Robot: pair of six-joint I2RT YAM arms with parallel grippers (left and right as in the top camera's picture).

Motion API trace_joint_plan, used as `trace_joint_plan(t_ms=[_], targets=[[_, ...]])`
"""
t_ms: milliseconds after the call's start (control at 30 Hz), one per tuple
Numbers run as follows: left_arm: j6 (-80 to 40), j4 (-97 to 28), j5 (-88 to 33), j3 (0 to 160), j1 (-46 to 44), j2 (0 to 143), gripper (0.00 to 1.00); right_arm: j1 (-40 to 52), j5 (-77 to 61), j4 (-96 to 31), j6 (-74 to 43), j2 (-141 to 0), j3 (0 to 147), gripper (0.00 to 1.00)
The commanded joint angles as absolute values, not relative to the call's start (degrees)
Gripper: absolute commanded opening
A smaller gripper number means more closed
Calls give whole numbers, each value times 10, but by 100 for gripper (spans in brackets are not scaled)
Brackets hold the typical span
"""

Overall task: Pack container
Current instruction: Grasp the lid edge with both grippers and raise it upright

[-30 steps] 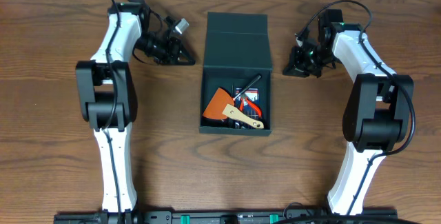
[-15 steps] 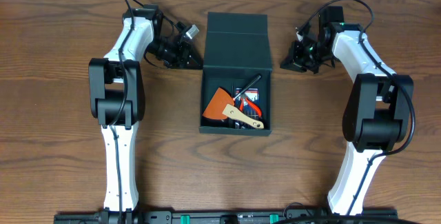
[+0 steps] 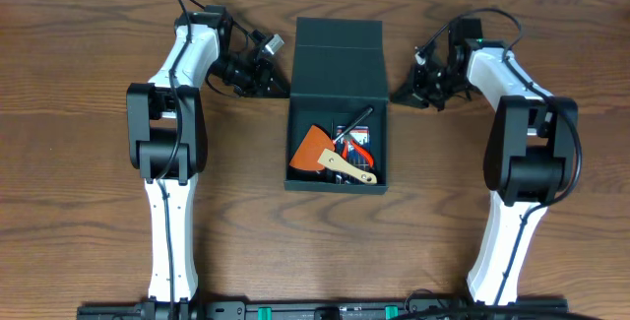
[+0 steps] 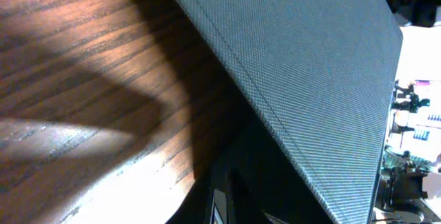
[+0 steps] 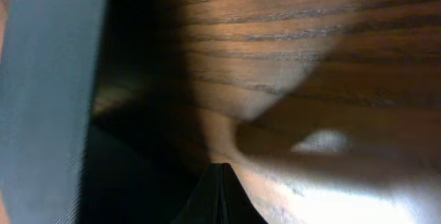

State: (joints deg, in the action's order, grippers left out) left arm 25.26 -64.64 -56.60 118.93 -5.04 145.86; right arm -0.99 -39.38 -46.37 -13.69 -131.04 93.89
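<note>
Both grippers have closed in on the container (image 3: 338,59) over the last second, the right one making the later part of its approach. That dark box sits mid-table, its long axis running from the near side to the far, with the flap lid hinged at the far end and thrown open. In the near half lie an orange scraper (image 3: 310,147) and red-handled pliers (image 3: 360,149) among other tools, so the packing looks done and the flap is what remains.

The lid lies between the two tips: the left gripper (image 3: 279,86) just beside its left edge, the right gripper (image 3: 402,95) just beside its right, neither clearly nearer. Contact cannot be told from above. Both arms reach forward and bend inward at the wrist, pointing at the flap from opposite sides. On the right wrist view the fingers meet along a thin seam, pinched together on nothing; the left jaws are too dark to judge
</note>
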Motion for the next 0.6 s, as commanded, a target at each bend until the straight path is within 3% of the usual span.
trace_joint_plan(t_ms=[0, 567], targets=[[247, -642, -581, 1191, -49, 1461, 5, -7, -438, -451, -145, -1324, 938, 1], [236, -619, -606, 1191, -49, 1461, 6, -1, -532, -398, -97, -1330, 938, 1]])
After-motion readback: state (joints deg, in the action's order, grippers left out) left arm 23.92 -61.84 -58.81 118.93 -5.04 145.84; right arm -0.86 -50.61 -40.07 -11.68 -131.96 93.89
